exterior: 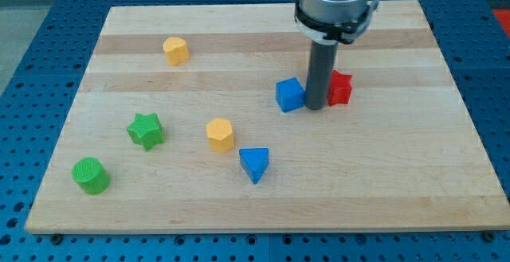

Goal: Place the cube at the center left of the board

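Note:
A blue cube (289,95) sits right of the board's middle. My tip (315,106) stands just to its right, touching or nearly touching its right side. A red block (340,87) sits right behind the rod on the view's right, partly hidden by it. The rod comes down from the grey arm end (335,7) at the view's top.
The wooden board (398,174) lies on a blue perforated table. On it are a yellow block (175,51) at upper left, a green star block (146,131), a green cylinder (91,175), a second yellow block (220,134) and a blue triangular block (254,165).

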Controlling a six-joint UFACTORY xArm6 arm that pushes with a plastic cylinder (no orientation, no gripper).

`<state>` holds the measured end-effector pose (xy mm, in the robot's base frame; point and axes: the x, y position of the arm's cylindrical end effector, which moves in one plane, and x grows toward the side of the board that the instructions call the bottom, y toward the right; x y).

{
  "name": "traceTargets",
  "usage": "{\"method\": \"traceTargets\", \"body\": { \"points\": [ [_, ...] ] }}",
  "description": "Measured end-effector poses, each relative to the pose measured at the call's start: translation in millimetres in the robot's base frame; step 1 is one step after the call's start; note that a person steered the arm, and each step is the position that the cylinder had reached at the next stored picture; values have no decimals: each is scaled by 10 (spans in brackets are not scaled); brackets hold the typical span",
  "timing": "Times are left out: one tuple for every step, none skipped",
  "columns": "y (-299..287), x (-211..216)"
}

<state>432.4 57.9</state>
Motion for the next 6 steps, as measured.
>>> {"method": "traceTargets", "body": {
  "points": [
    [-835, -35],
    [-817, -310],
    [-1119, -388],
    [-2107, -355],
    [-2164, -367],
    [-2118, -97]
  ]
}}
